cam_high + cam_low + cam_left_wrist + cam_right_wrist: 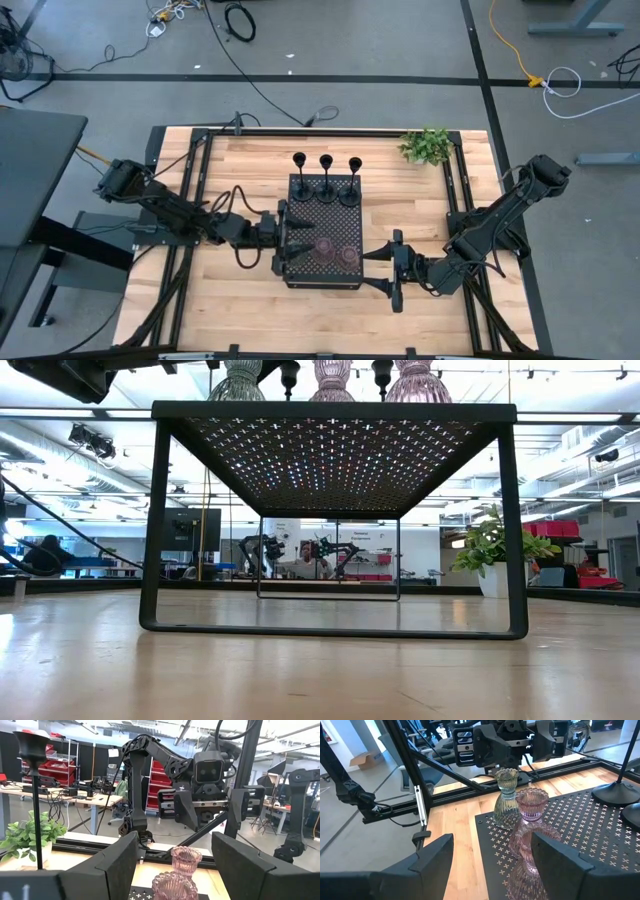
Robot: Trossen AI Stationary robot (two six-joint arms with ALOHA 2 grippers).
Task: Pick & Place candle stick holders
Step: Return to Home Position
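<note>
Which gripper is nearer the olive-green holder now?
Left. Left gripper hangs right beside the olive-green holder at the tray's edge; right gripper waits past the tray's opposite side.

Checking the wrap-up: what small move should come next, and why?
Probably draw both arms straight back from the black perforated metal shelf. The left claw and right claw flank it, open and empty, while the two pink ribbed glass holders, the olive-green glass holder and three slim black stem holders all stand on it.

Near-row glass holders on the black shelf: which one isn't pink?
The olive-green hourglass holder, at the row's end beside the left gripper; the other two holders are hourglass-shaped too, but pinkish.
</note>
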